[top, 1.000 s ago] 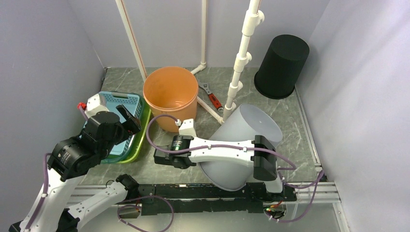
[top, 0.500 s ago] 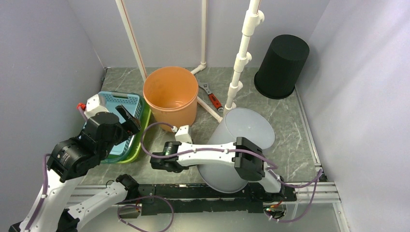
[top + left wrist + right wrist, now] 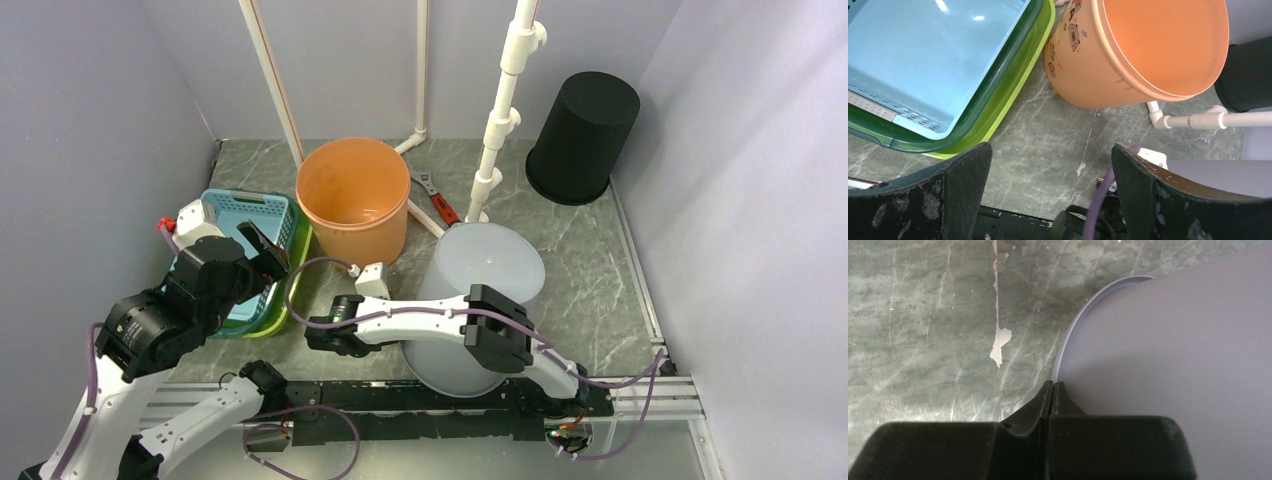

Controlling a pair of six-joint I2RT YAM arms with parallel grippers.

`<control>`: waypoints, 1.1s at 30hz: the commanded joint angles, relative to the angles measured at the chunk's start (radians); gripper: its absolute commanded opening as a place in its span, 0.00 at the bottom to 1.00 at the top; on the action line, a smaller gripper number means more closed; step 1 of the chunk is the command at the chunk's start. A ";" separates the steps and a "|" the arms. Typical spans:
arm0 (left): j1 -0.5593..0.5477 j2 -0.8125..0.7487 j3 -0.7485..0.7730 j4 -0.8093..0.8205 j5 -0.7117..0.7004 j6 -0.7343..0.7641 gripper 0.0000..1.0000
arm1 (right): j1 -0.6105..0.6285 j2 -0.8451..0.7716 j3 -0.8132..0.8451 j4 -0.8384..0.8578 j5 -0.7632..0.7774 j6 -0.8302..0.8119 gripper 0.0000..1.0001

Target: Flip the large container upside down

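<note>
Right wrist: gripper (image 3: pixel 1050 386) clamped on large container (image 3: pixel 1173 350) rim, body spreading right.

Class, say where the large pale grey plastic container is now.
In the top view, the large pale grey plastic container sits right of centre, to the right of the round orange bucket and in front of the upright white pipe.

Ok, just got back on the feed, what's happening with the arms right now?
The right end effector is shut on the rim of the large pale container, low near the floor. The container is nearly inverted, base up, mouth down; whether it sits flat is unclear. The left end effector hangs open near the orange bucket, holding nothing.
</note>
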 commanded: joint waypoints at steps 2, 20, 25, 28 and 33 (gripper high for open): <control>-0.003 -0.004 0.003 0.004 -0.014 -0.021 0.95 | -0.033 0.046 0.075 0.008 0.038 0.000 0.00; -0.003 -0.021 0.008 -0.015 -0.053 -0.012 0.95 | -0.095 0.122 0.161 0.050 0.147 0.030 0.00; -0.003 -0.026 0.012 -0.005 -0.047 0.011 0.95 | -0.095 0.130 0.148 0.056 0.193 0.096 0.00; -0.003 -0.015 0.040 -0.030 -0.065 0.022 0.95 | -0.094 0.136 0.164 0.072 0.199 0.068 0.00; -0.003 -0.027 0.038 -0.019 -0.064 0.028 0.95 | -0.086 0.162 0.214 0.032 0.196 0.055 0.00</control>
